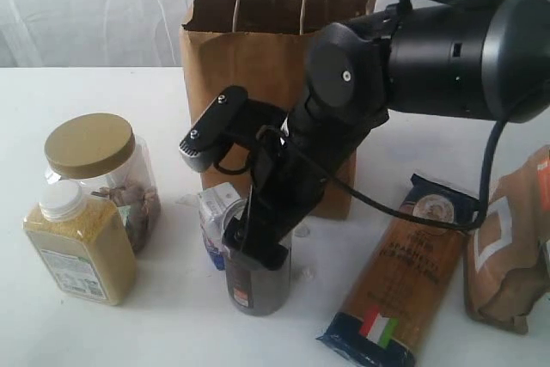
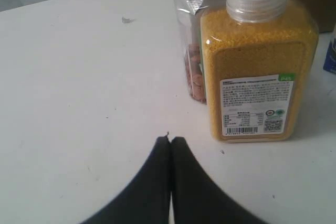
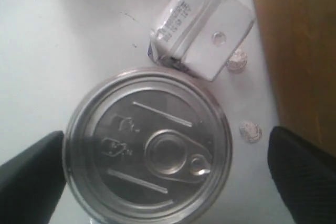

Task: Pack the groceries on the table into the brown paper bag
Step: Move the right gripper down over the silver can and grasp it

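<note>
Straddles the can (image 1: 258,285) toward the table (image 1: 129,333)'s front edge with right gripper (image 3: 165,145) spread wide, probably lining up a grab for that can, left gripper (image 2: 170,142) pinched together idling by the bottle (image 2: 257,77).

**Legible print: very little**

I make out "SPAGHETTI" on the dark-blue spaghetti pack (image 1: 408,268), with a green-white-red flag mark (image 1: 378,326) near its end. The white label (image 2: 255,103) on the yellow grain bottle (image 2: 257,51) shows a barcode (image 2: 239,130); its fine text is too small to read. Print on the small white-blue carton (image 3: 202,35) is unreadable.
</note>
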Robot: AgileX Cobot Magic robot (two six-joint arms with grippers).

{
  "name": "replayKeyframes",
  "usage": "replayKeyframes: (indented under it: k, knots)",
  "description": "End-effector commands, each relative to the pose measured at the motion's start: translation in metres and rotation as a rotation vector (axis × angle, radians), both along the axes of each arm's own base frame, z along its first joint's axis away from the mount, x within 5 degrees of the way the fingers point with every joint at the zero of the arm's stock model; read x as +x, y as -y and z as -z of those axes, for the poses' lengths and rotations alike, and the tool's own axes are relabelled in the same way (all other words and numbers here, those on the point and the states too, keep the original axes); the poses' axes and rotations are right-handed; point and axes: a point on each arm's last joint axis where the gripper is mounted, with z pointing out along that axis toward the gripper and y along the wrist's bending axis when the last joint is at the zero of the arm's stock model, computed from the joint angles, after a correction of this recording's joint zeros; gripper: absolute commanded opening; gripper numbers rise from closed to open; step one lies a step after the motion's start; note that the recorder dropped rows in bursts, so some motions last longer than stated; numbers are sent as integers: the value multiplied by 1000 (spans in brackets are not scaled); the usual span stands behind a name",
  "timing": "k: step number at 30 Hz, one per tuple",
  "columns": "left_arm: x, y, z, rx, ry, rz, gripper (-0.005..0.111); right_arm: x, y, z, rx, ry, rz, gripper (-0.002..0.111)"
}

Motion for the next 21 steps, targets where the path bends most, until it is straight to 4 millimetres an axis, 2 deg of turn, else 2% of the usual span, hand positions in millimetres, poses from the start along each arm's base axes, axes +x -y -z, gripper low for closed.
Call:
replayKeyframes:
  k: [1, 6, 12, 14, 17, 21]
  knots:
    - [0, 0, 0, -2, 5, 7, 0, 2, -4, 11, -45, -1, -30, 96]
    - [0, 0, 0, -2, 5, 7, 0, 5, -7, 27, -72, -28, -33, 96]
    - [0, 0, 0, -2, 5, 7, 0, 8, -10, 28, -47, -1, -28, 96]
    - [0, 0, 0, -2, 5, 7, 0, 8, -10, 28, -47, -1, -28, 92]
    - [0, 0, 0, -2, 5, 7, 0, 8, -10, 28, -45, -3, -23, 77]
    - [0, 0, 0, -2, 5, 7, 0, 7, -11, 28, -32, -22, -13, 43]
